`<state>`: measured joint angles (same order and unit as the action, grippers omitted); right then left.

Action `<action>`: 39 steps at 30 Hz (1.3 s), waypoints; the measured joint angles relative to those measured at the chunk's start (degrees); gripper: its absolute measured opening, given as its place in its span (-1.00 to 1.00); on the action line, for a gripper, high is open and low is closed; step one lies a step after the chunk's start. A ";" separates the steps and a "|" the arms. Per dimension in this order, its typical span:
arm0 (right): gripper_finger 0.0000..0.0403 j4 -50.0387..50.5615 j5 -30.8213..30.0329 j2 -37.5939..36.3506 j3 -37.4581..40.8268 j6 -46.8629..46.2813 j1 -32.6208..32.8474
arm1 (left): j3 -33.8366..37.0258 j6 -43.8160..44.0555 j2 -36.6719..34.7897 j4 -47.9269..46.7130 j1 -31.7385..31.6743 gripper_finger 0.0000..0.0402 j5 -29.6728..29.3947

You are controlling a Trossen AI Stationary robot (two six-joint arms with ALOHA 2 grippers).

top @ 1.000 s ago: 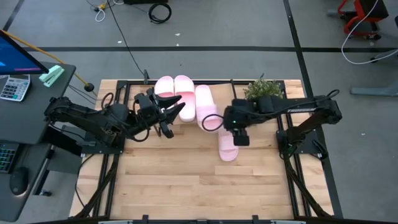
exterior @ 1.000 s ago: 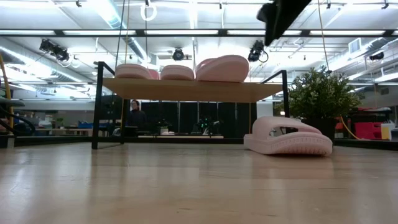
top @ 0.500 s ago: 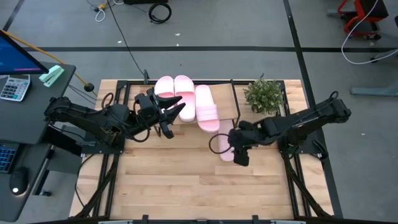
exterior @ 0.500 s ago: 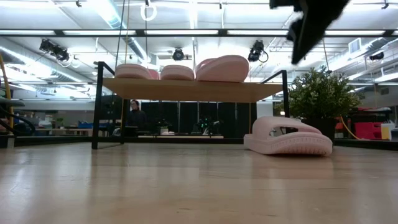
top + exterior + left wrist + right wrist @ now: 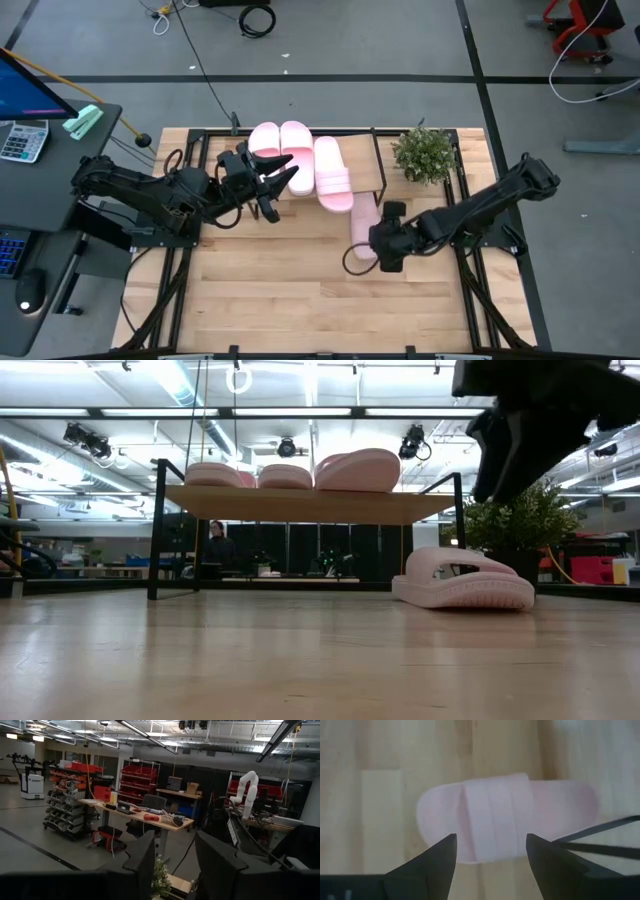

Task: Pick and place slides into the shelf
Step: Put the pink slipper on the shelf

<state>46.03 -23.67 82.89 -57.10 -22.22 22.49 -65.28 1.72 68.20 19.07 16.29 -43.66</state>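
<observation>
Right gripper (image 5: 384,250): over the one slide on the table (image 5: 364,238), fingers spread wide, nothing between them; it hangs above the slide, apart from it.
Right wrist view only: the slide on the table (image 5: 507,815) lies crosswise between the two dark fingers (image 5: 427,867), strap in the middle, bare wood around it.
Low view only: the slide on the table (image 5: 462,578) sits flat, sole down, just right of the shelf (image 5: 300,505); the right gripper (image 5: 525,425) hangs dark above it.
Slide's axis: in the high view its long axis runs from near edge to far edge of the table, beside the shelf's right legs.
Left gripper (image 5: 272,188): held at the shelf's (image 5: 365,165) left end, fingers partly apart, holding nothing I can see.
Shelf load: three slides (image 5: 300,155) on the top board, side by side, the rightmost slide (image 5: 332,175) jutting out over the front edge.
Behind: a potted plant (image 5: 424,153) at the shelf's right end.
Left wrist view: mostly room beyond the table, workbenches and red bins.
</observation>
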 joint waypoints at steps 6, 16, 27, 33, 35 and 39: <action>0.21 -0.16 -4.94 2.75 0.00 -0.03 2.27 | 0.00 0.02 0.00 -0.11 0.00 -0.31 0.00; 0.21 -2.10 -8.28 6.99 -0.02 -0.68 4.84 | 0.00 0.04 -0.02 -0.15 0.00 -0.27 0.00; 0.21 -4.33 -10.71 11.24 -0.04 -0.64 5.04 | 0.00 0.15 0.00 -1.45 0.00 -0.33 0.00; 0.21 -6.82 -10.99 14.00 -0.05 -0.22 5.04 | 0.00 0.15 0.00 -2.24 0.00 -0.29 -0.02; 0.21 -7.33 -11.83 15.38 -0.06 -0.16 5.04 | 0.00 0.15 0.00 -2.27 0.00 -0.28 -0.02; 0.17 -7.10 -14.65 17.79 -0.06 0.22 5.04 | 0.00 0.13 0.00 -2.27 0.00 -0.30 -0.02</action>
<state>38.93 -38.32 100.68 -57.16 -22.00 27.53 -65.28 1.85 68.20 16.80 16.29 -43.68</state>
